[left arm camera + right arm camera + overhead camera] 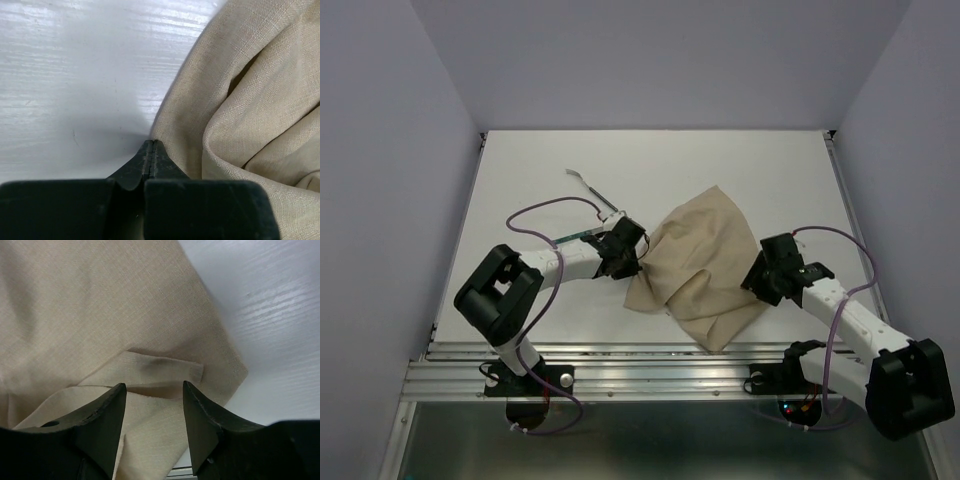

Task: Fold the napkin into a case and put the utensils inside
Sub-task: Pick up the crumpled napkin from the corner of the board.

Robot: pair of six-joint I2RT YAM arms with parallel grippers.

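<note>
From above, the napkin (pixel 705 265) lies rumpled by the worktop's (pixel 520 190) near edge, limp and light. Left wrist: left gripper (pixel 152 145) pinched shut at its hem, catch unclear. Right wrist: right gripper (pixel 155 392) gapes over a folded corner, the likely hold.

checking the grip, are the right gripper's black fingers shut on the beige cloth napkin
No, the right gripper stands open, with beige cloth napkin showing between its fingers.

You face a plain beige-tan napkin (pixel 700 275) on a white table (pixel 540 170).
It bears no pattern; the cables (pixel 535 208) are purple, the utensils' handles dark green.
</note>
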